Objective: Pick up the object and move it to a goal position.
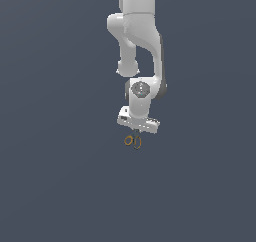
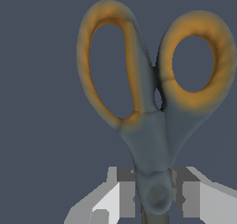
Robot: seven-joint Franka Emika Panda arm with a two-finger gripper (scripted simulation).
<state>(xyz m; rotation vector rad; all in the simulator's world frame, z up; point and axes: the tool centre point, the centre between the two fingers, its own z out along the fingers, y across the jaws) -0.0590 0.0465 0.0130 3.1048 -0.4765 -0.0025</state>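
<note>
The scissors [image 2: 150,126] are filling most of the wrist view, with their two ring handles pointing away from the camera and showing orange linings against dark grey plastic. One ring is looking long and oval, the other rounder. The two handles are joining into a grey neck that is narrowing toward the pivot, and the pivot is sitting right between the gripper's fingers [image 2: 121,193]. The gripper [image 2: 155,195] is clenching on the scissors at that pivot, with a grey pad pressing against each side. The blades are lying mostly out of view past the pivot, so this view is showing only their start.

The exterior view is giving what the close one cannot: the scissors [image 1: 133,140] are hanging just under the gripper [image 1: 136,131] as a tiny pair of orange-edged rings, handles downward, with nothing but flat dark grey-blue background around them. Whether they are touching any surface is not something this view is making clear. Here the fingers are too small to read, so the grasp is showing only in the wrist view.

Above the gripper, the white arm [image 1: 140,41] is coming down from the top edge of the exterior view, bending through rounded joints to a wrist with a grey round cap on it.
</note>
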